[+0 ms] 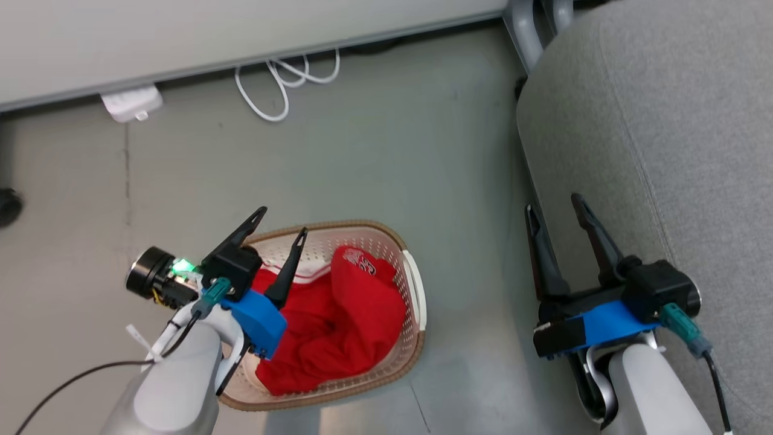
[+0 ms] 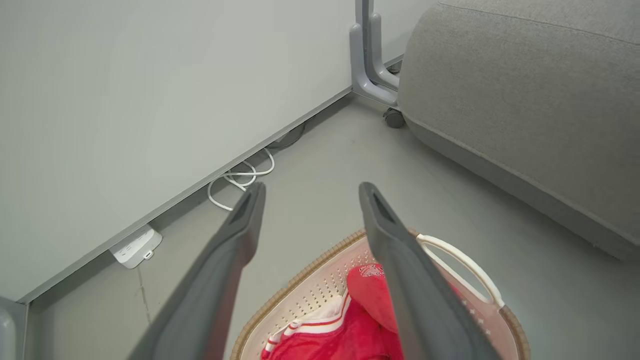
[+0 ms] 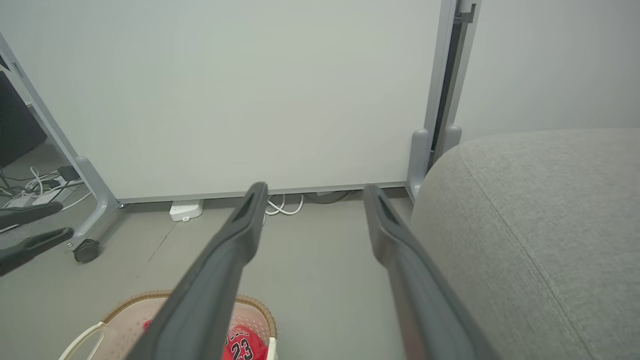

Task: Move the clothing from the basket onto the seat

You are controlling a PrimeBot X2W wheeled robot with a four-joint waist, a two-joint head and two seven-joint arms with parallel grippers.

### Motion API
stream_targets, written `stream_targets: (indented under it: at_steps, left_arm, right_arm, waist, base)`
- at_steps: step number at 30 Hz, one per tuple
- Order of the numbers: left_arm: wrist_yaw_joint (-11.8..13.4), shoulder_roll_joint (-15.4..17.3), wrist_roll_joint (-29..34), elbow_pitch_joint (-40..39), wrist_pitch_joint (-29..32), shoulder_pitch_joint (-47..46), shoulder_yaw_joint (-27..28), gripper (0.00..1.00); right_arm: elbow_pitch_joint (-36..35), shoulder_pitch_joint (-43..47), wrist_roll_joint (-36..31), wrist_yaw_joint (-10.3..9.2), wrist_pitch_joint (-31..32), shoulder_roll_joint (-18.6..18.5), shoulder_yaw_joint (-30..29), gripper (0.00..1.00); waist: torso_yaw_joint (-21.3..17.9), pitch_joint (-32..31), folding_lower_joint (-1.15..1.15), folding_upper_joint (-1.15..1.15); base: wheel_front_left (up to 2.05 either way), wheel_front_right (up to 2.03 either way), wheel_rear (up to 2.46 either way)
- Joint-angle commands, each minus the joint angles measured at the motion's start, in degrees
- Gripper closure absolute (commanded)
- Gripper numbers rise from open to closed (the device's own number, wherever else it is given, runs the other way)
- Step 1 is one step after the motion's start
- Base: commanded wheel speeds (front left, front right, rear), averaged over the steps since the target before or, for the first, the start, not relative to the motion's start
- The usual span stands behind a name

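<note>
The basket (image 1: 418, 290) is sitting on the grey floor (image 1: 374, 151), to the left of the seat (image 1: 664, 121) and apart from it. The clothing (image 1: 350, 314) is lying bunched inside it, with a fold bearing white lettering rising toward the far rim. The left gripper (image 1: 282, 222) is hovering over the basket's left part, its two dark fingers spread apart with nothing between them. In the left wrist view, white striped trim is showing low between those fingers. The right gripper (image 1: 553, 204) is hanging beside the seat's left edge, its fingers likewise splayed wide and gripping nothing, pointing toward the far wall panel (image 1: 241, 30). Along the foot of that panel a white cable (image 1: 284, 78) is lying in loose loops, and a white power strip (image 1: 131, 104) is resting to its left.
</note>
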Motion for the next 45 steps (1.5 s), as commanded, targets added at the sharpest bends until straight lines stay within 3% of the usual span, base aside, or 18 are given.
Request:
stream_targets:
  at_steps: [1, 16, 26, 35, 45]
  left_arm:
    - [-0.21, 0.63, -0.25, 0.55, -0.18, -1.31, -0.52, 0.0]
    - [-0.11, 5.86, -1.02, 15.59, -0.17, -15.5, -19.74, 0.0]
    - [-0.11, 7.48, -1.84, 25.28, -0.18, -22.74, -31.22, 0.0]
    - [-0.12, 8.71, -2.94, 32.1, 0.39, -28.67, -37.21, 0.0]
    - [-0.11, 9.96, -2.49, 34.49, 3.2, -34.48, -40.42, 0.0]
  right_arm:
    - [-0.41, -1.22, -0.16, -0.02, -0.14, -0.05, -0.08, 0.0]
    - [-3.84, -9.95, 0.47, -0.03, -0.13, -0.04, 0.92, 0.0]
    - [-5.14, -13.38, 0.95, -0.03, -0.12, -0.04, 0.97, 0.0]
    - [-7.5, -14.76, 1.31, -0.03, -0.11, -0.04, 0.74, 0.0]
    - [-10.03, -14.27, 1.05, -0.03, -0.11, -0.04, 0.67, 0.0]
  waist:
    - [-1.55, 3.4, -0.01, 0.0]
    - [-4.88, 19.69, -0.01, 0.0]
    - [-6.95, 27.3, -0.01, 0.0]
    - [-8.85, 33.58, -0.01, 0.0]
    - [-9.32, 38.82, -0.01, 0.0]
  base:
    - [0.0, 0.0, 0.0]
    - [0.0, 0.0, 0.0]
    - [0.0, 0.0, 0.0]
    - [0.0, 0.0, 0.0]
    - [0.0, 0.0, 0.0]
